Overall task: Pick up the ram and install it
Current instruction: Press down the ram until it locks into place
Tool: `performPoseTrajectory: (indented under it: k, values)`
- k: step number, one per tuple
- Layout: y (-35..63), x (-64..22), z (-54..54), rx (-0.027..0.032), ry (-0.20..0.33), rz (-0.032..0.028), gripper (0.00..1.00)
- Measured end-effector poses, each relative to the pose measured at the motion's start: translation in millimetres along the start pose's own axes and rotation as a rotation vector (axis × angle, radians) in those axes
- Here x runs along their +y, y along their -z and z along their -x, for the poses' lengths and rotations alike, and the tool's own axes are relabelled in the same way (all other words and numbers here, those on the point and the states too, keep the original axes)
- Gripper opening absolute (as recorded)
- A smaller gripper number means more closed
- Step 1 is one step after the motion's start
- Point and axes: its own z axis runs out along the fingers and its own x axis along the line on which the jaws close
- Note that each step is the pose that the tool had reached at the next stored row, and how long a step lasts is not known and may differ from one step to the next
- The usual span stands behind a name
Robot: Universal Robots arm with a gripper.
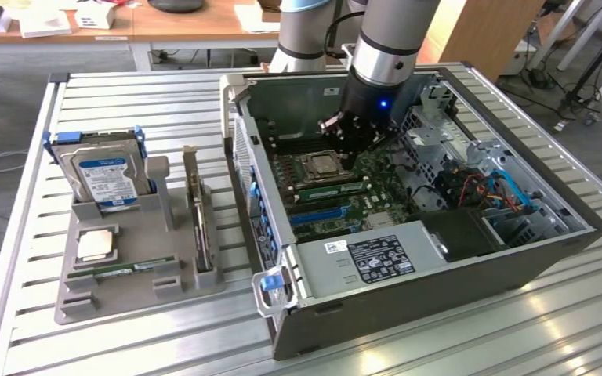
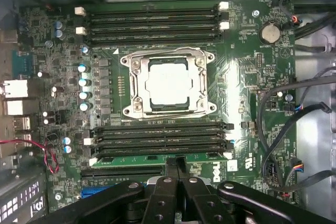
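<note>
Open PC case [image 1: 552, 251] sits on the slatted table [image 1: 123, 345], motherboard [image 2: 252, 93] exposed with the CPU socket [image 2: 168, 85] central. The ram [image 2: 157, 159] lies along a slot at the socket's 6 o'clock. Gripper [image 2: 176, 169] is clenched directly over the stick, fingertips meeting in the air above it.

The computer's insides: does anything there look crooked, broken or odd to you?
Nothing stands out. The computer case lies open on its side, the motherboard looks intact, and a green ram stick sits straight in a slot beside the processor socket. The shut gripper hovers above that stick.
</note>
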Motion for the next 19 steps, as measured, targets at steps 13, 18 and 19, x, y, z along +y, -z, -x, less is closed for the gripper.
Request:
performPoseTrajectory:
  k: [13, 18, 19]
  values:
    - [0.5, 0.1, 0.0, -0.0011, 0.000, -0.0164, 0.11]
    - [2.2, 0.1, 0.0, -0.0011, 0.000, -0.0167, 0.11]
    - [2.5, 0.1, 0.0, -0.0011, 0.000, -0.0168, 0.11]
